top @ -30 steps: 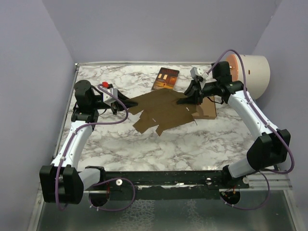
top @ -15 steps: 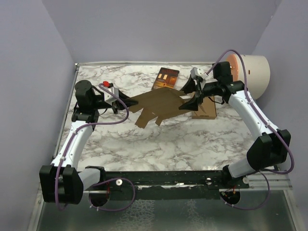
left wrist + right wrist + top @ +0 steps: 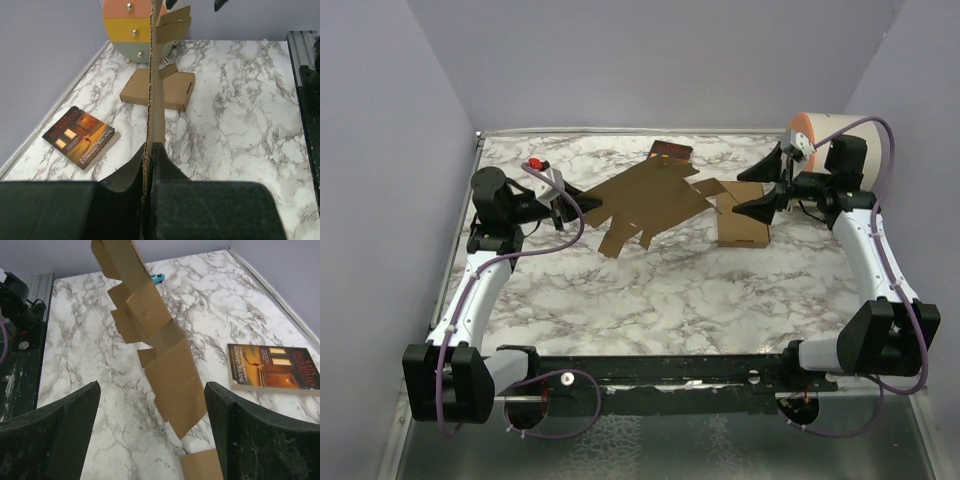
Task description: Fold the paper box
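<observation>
At the left edge of the paper box, my left gripper is clamped tight on the cardboard. It holds the flat die-cut sheet lifted and tilted over the table, so the flaps hang free to be bent; whether the lowest tabs brush the marble I cannot tell. My right gripper stands wide open and empty, just off the sheet's far end and near the bigger carton. I judge it is placed to take a flap while the left anchors. Behind the sheet lies a book.
</observation>
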Controlling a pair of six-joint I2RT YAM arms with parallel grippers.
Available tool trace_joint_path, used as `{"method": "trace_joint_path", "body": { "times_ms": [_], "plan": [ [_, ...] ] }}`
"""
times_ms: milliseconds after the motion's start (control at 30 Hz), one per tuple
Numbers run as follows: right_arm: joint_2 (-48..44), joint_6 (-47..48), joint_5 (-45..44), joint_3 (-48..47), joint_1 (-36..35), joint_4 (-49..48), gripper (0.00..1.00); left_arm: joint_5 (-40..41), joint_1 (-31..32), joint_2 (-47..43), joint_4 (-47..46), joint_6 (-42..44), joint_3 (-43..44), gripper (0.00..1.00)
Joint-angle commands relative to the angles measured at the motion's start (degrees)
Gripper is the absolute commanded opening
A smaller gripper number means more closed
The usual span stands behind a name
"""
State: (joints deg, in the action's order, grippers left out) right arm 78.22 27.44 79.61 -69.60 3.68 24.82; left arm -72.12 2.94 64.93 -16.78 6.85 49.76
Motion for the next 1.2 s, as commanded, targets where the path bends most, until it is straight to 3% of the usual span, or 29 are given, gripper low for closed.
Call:
{"method": "trace_joint_path", "body": {
  "times_ms": [0, 233, 367, 533, 700, 767, 1000, 1167],
  "plan": [
    [-3.21, -13.08, 4.3, 5.73, 2.34, -16.04, 0.86, 2.56, -1.01, 0.01, -8.38, -11.57, -0.83, 0.0],
    [-5.5, -24.77, 2.48, 13.0, 5.53, -28.85, 0.86, 5.06, -2.76, 3.34, -23.83, -37.88, -2.62, 0.0],
    [-6.15, -39.76, 0.0, 19.15, 7.3, -43.93, 0.86, 6.63, -2.76, 3.27, -34.11, -50.32, -4.59, 0.0],
    [-5.8, -57.44, -5.75, 29.43, 7.39, -66.88, 0.9, 11.31, -2.7, -0.26, -36.22, -53.46, -5.45, 0.0],
    [-3.67, -66.01, -8.48, 33.71, 6.97, -77.62, 0.96, 14.8, -2.19, -2.76, -36.24, -57.35, -5.91, 0.0],
    [-3.18, -69.17, -9.89, 34.15, 6.04, -79.48, 1.0, 16.41, -1.75, -3.38, -36.24, -59.57, -6.35, 0.0],
    [-2.16, -79.55, -12.55, 36.68, 1.42, -87.95, 1.0, 22.49, 2.91, -5.84, -37.51, -64.65, -7.92, 0.0],
    [-2.15, -80.65, -14.46, 36.34, 0.58, -85.32, 1.0, 24.94, 6.42, -6.71, -36.93, -64.56, -7.88, 0.0]
  ]
}}
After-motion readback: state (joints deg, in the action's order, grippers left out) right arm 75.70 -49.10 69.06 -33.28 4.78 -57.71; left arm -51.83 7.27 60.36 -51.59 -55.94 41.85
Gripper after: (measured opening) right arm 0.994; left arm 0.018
